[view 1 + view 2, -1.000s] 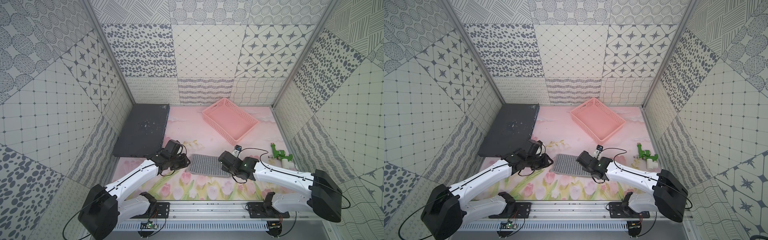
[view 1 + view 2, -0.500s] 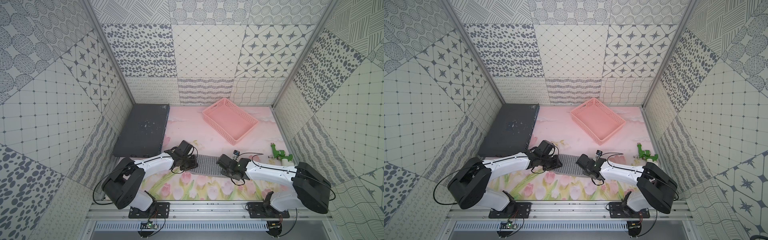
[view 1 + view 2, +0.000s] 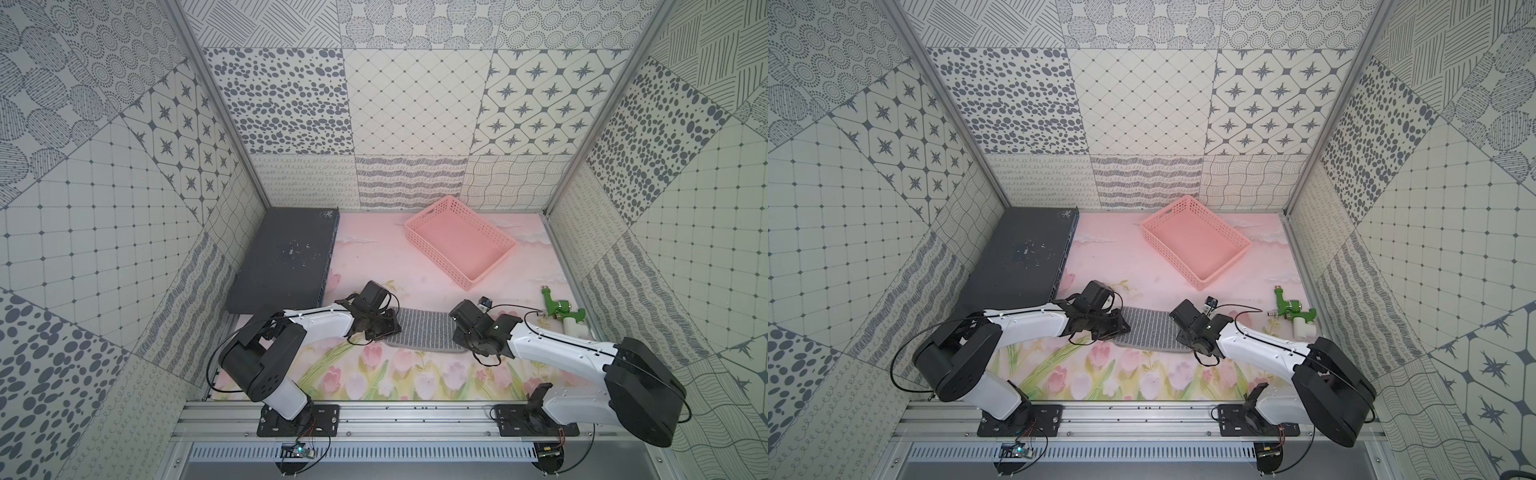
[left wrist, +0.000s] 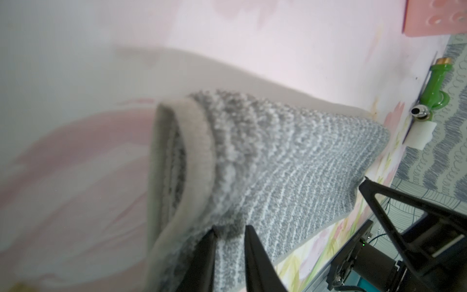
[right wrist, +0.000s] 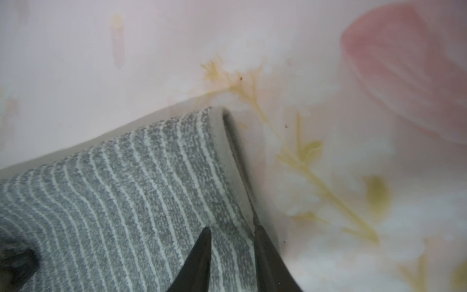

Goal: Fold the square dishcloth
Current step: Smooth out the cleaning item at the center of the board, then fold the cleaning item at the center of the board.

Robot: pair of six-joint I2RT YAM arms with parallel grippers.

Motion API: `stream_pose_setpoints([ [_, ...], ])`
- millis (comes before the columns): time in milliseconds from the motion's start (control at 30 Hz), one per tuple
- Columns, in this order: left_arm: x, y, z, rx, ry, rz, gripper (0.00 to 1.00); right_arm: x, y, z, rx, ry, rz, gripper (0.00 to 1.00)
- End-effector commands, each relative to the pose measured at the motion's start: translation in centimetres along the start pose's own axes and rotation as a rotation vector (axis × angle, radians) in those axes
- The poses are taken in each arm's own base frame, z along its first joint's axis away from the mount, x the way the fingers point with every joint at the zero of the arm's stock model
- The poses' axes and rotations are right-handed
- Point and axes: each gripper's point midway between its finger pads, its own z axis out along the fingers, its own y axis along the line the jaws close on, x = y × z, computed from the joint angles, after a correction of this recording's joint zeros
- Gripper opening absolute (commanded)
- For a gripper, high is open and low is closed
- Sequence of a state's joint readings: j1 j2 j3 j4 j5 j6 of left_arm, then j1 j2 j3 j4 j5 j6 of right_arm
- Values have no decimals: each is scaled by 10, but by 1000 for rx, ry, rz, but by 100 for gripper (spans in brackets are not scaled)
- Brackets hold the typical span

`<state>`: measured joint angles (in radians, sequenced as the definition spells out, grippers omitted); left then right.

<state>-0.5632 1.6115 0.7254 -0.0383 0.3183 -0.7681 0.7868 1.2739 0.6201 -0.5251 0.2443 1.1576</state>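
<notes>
Your square dishcloth [image 3: 419,330] lies near the front middle of the bench [image 3: 374,257], stretched out as a long grey strip with thin whitish stripes between your two arms. Your left arm [image 3: 316,322] reaches the strip's left end and your right arm [image 3: 552,345] its right end. In the left wrist view the left jaws are nearly closed but stand slightly apart over the cloth beside the pale hem; that end curls up off the bench, so you see two layers. In the right wrist view the right jaws stand partly open astride the hem at their corner, and the cloth between them lies flat, not bunched. The pink basket [image 3: 436,257] sits well behind the cloth, toward the back wall, turned at an angle. A dark grey board [image 3: 286,257] lies along the bench's left side, and a green and white fitting [image 3: 559,307] rests near the right wall, apart from the cloth
</notes>
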Motion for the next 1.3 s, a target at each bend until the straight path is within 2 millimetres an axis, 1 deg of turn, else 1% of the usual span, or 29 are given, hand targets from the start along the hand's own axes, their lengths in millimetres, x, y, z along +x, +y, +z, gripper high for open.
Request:
stream_pose_setpoints([
  [0, -1, -12, -5, 33, 9, 6, 33, -8, 9, -13, -63, -2, -36, 35],
  [100, -2, -34, -16, 90, 6, 28, 35, -14, 13, -19, -104, 16, -32, 39],
  [200, -4, -48, -30, 128, -18, 39, 36, -14, 10, -20, -122, 48, -16, 42],
  [300, -4, -48, -42, 116, -45, 35, 37, -13, 2, -17, -114, 74, -10, 44],
  [400, -2, -37, -48, 58, -63, 36, 37, -9, -7, -12, -93, 97, 2, 44],
  [500, 1, -22, -51, -7, -70, 34, 38, -4, -15, -6, -76, 123, 9, 44],
  [767, 13, 7, -48, -107, -48, 12, 37, 6, -25, 2, -41, 159, 15, 40],
  [1000, 18, 38, -63, -264, -88, 17, 38, 8, -27, 4, -39, 160, 19, 39],
  [1033, 19, 41, -63, -275, -90, 17, 38, 7, -26, 4, -44, 158, 21, 38],
  [1100, 20, 45, -60, -285, -86, 13, 38, 13, -30, 9, -39, 172, 22, 37],
  [1267, 24, 54, -47, -303, -60, 6, 37, 18, -26, 16, -65, 189, 35, 36],
])
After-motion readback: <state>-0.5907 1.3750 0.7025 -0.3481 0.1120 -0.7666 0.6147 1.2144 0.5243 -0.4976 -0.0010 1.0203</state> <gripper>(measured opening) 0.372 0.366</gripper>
